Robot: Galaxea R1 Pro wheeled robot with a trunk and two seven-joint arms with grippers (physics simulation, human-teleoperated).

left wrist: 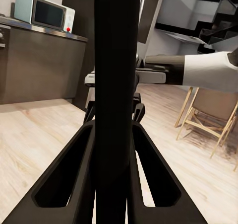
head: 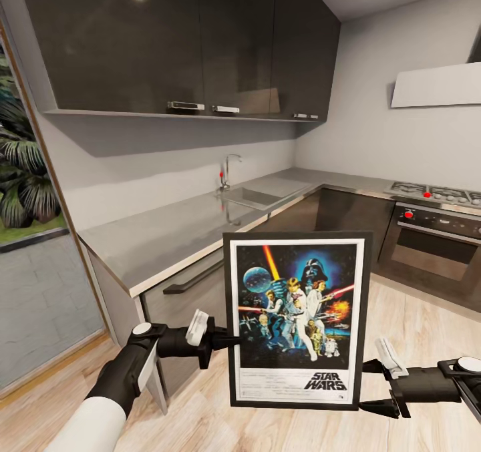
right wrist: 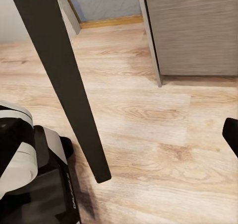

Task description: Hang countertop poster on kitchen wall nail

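Note:
The poster [head: 297, 318] hangs upright in the air in front of me, black frame and white border, with the "STAR WARS" logo at the bottom. My left gripper [head: 232, 340] is shut on its left edge; in the left wrist view the frame's black edge [left wrist: 115, 85] runs between the two fingers [left wrist: 74, 169]. At the poster's lower right edge my right gripper [head: 366, 386] stands open, not clamped on it. The right wrist view shows the frame [right wrist: 64, 80] as a dark slanted bar off to one side. The grey kitchen countertop [head: 167, 235] lies behind the poster.
A steel sink [head: 260, 197] and tap [head: 228, 168] sit in the counter, under dark wall cabinets [head: 187, 45]. An oven [head: 434, 242] with a hob [head: 434, 193] stands at the right. A glass door [head: 33, 238] is at the left. A microwave [left wrist: 44, 13] and a wooden chair [left wrist: 208, 110] are off to my right.

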